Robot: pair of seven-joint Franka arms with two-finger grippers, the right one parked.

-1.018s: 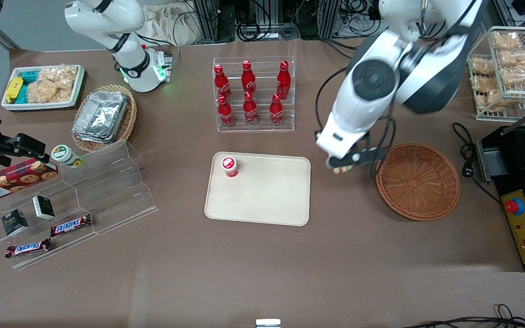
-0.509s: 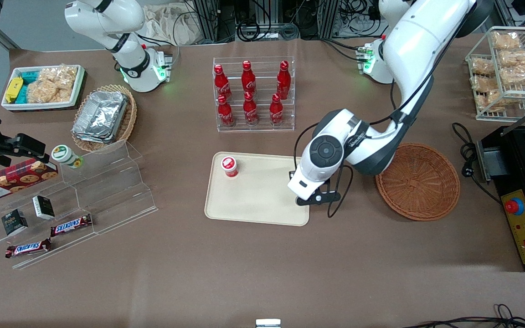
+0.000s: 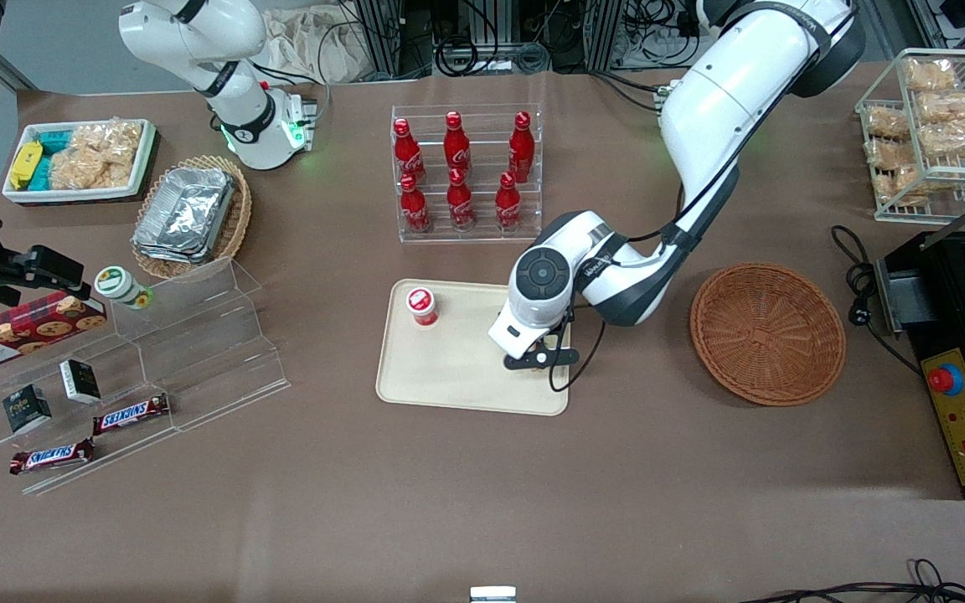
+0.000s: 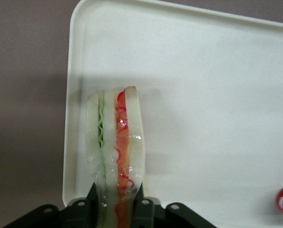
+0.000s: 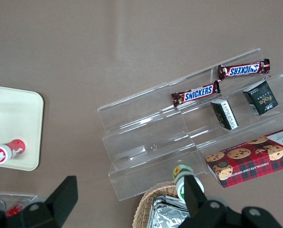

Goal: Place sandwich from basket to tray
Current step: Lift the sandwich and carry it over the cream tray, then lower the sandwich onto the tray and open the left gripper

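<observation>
In the left wrist view my gripper (image 4: 117,202) is shut on the sandwich (image 4: 115,142), a clear-wrapped pale wedge with a green and red-orange filling stripe, held over the cream tray (image 4: 203,71) near one of its corners. In the front view the gripper (image 3: 537,358) is over the part of the tray (image 3: 449,368) that lies toward the basket; the arm hides the sandwich there. The reddish-brown wicker basket (image 3: 767,332) stands on the table toward the working arm's end and holds nothing I can see.
A red-capped small bottle (image 3: 422,306) stands on the tray near its corner toward the cola rack (image 3: 466,172). A clear stepped stand (image 3: 156,368) with snack bars lies toward the parked arm's end. A black appliance (image 3: 964,352) stands beside the basket.
The gripper has travelled with the sandwich from beside the basket's rim to over the tray, moving further toward the tray's middle in the last half second.
</observation>
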